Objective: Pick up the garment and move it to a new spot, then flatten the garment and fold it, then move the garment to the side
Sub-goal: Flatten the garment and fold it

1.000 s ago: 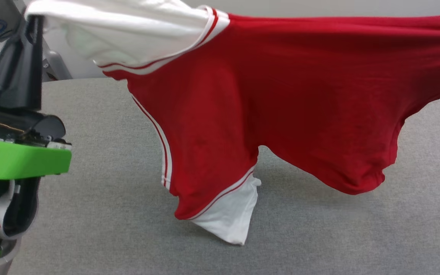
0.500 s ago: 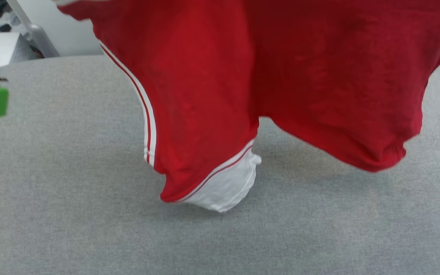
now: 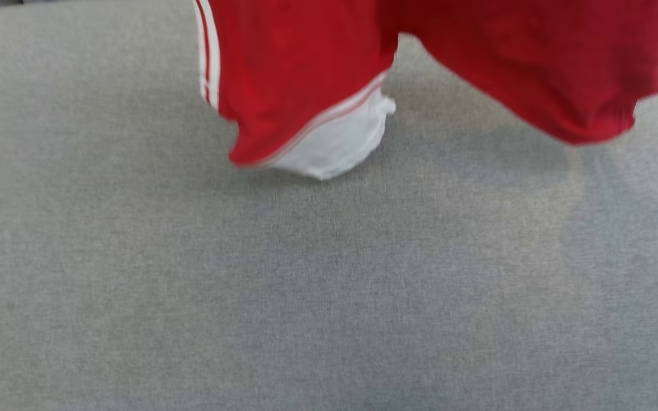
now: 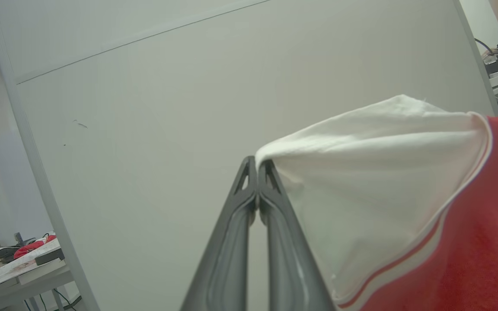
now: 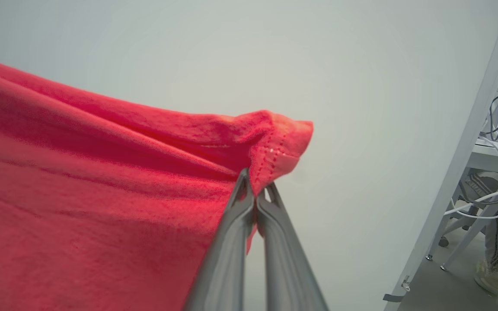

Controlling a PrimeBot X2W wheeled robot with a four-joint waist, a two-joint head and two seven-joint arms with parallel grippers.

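The left gripper (image 4: 257,163) is seen clenched, its two dark fingers pressed together on the edge of a white sleeve (image 4: 374,181) of the red jersey T-shirt (image 4: 482,242); in the left wrist view the sleeve is spread away to the right of the fingertips; the striped trim (image 4: 443,224) is found beyond it, where the red body begins; a pale partition wall (image 4: 145,129) is seen behind the fingers. The right gripper (image 5: 255,183) is likewise shut, with a stitched red hem corner (image 5: 279,138) pinched between its fingertips; the corner is bunched just above the tips, and in the right wrist view the red cloth is stretched away to their left. In the head view the shirt is hung down from above over a grey cloth-covered table (image 3: 249,297); the other white sleeve (image 3: 334,142) is lowered to the surface and appears to be touching it; a red fold (image 3: 580,108) is held clear of the cloth nearby; the picture is blurred, so the contact cannot be judged with certainty.
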